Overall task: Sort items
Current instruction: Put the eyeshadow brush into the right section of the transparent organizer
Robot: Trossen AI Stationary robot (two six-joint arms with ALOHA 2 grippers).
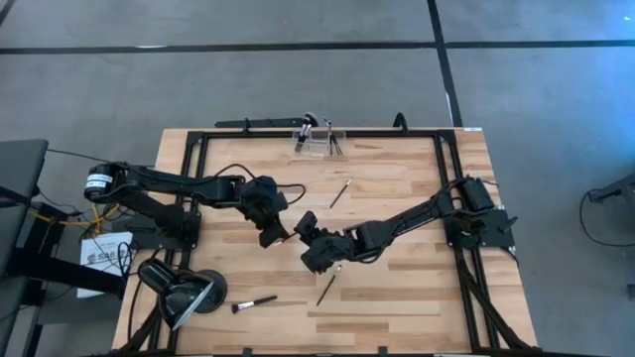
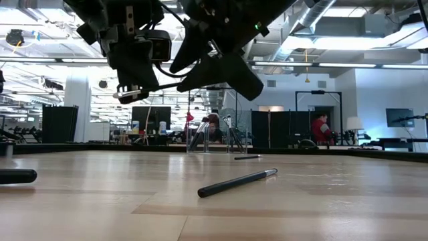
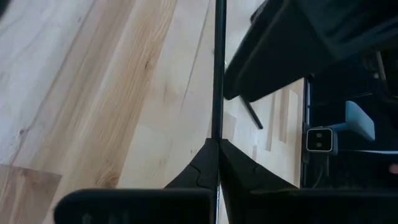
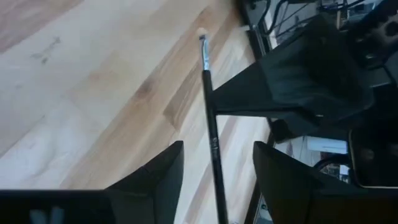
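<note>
Mid-desk handover: my left gripper (image 1: 281,238) pinches a brush (image 3: 218,68); my right gripper's (image 4: 217,177) jaws stand apart around it.

Nearer than the clear holder (image 1: 319,141), I judge right has let go. Loose brushes (image 1: 327,289) lie on the desk (image 1: 397,307), another (image 1: 341,191) farther.

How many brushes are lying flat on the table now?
3: the far brush toward the back, the middle brush nearer the front edge, the near brush beside the lamp. Arms may hide others. A fourth brush is in the left gripper.
</note>
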